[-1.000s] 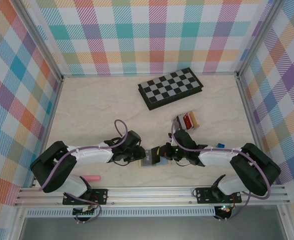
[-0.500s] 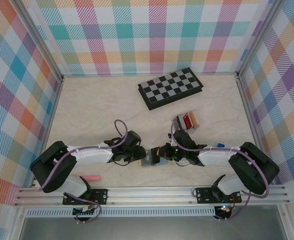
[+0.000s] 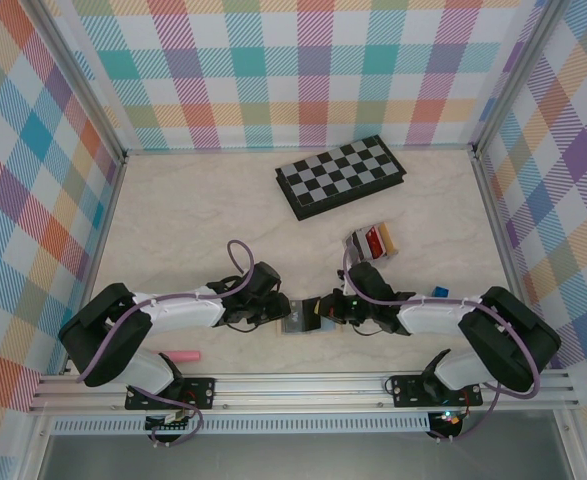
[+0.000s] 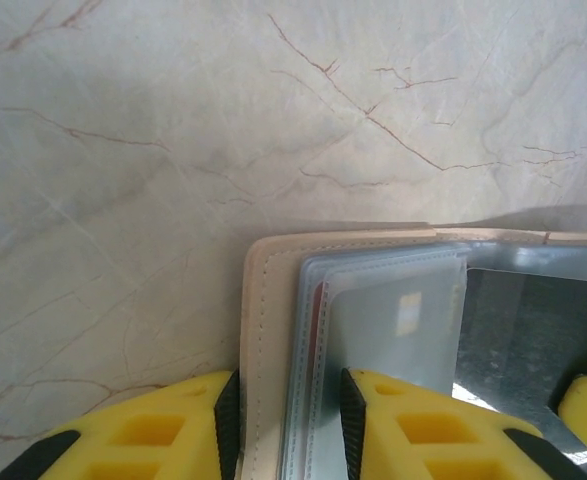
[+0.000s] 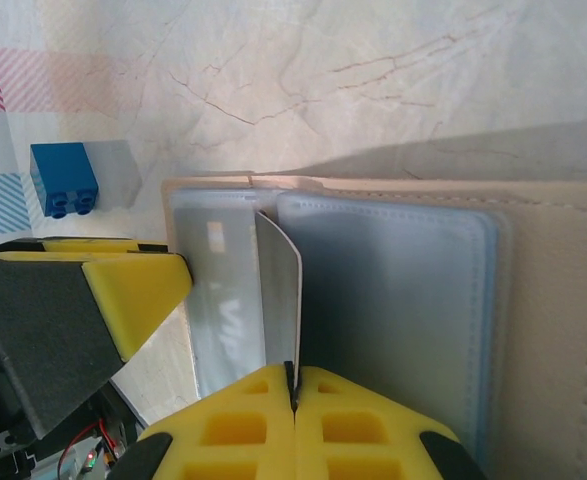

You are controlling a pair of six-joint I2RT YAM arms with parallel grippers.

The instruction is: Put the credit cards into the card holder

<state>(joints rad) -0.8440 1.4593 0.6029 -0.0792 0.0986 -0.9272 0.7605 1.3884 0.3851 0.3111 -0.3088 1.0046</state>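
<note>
The top external camera sits high above and behind the arm bases, facing forward and down, so the whole table (image 3: pixel 203 220) lies far below with the bases at the bottom edge. Each wrist camera rides just behind its own yellow fingers and looks along them from very close: the left gripper (image 4: pixel 285 400) view faces the tan edge of the card holder (image 4: pixel 270 330), the right gripper (image 5: pixel 294 378) view its grey pockets. All three views share the card holder, and each wrist view catches a finger of the other gripper.

Two black-and-white arms (image 3: pixel 173 310), looping purple cables (image 3: pixel 235 250), yellow gripper fingers (image 4: pixel 153 440) with black inner pads (image 4: pixel 227 420)
</note>
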